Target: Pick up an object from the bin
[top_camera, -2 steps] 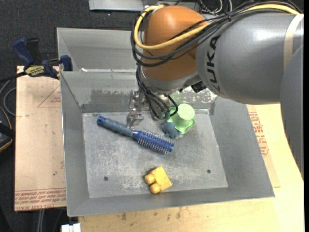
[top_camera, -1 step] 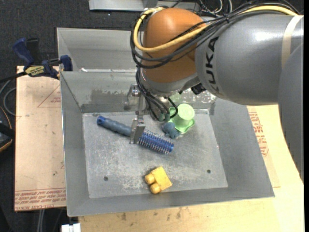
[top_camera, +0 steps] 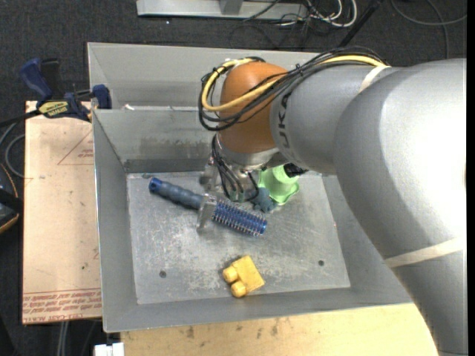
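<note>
Presently listed, grey metal bin (top_camera: pixel 171 254):

1. Brush (top_camera: pixel 231 215), blue, with dark handle and bristled head. Lying flat at mid-floor, long axis slanting from the far-left corner toward the near-right corner, handle end nearer the far wall.
2. Green object (top_camera: pixel 280 185), rounded, just beside the bristled end, toward the right wall.
3. Yellow block (top_camera: pixel 243 276), alone near the near edge, well apart from the rest.

Gripper (top_camera: pixel 217 199): low over the brush's neck, where handle meets head. Open or closed: cannot be told, tips masked by the wrist. Judged nearest candidate: the brush, best taken across its slanted axis.
</note>
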`<move>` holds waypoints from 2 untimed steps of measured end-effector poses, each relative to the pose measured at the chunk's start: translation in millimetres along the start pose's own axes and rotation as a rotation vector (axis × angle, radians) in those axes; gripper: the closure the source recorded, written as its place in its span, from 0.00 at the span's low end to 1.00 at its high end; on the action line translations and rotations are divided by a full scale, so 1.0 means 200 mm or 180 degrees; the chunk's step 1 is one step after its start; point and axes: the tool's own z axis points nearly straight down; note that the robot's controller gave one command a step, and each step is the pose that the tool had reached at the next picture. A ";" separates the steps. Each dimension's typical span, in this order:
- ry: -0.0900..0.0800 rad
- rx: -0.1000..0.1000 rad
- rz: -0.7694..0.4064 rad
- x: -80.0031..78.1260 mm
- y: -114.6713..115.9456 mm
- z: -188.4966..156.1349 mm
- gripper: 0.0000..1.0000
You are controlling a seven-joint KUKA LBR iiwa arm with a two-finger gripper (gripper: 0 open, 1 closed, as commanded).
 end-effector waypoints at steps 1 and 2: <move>-0.0014 -0.0007 -0.0004 0.00 0.01 -0.02 1.00; -0.0043 -0.0015 -0.0098 0.00 -0.01 -0.72 1.00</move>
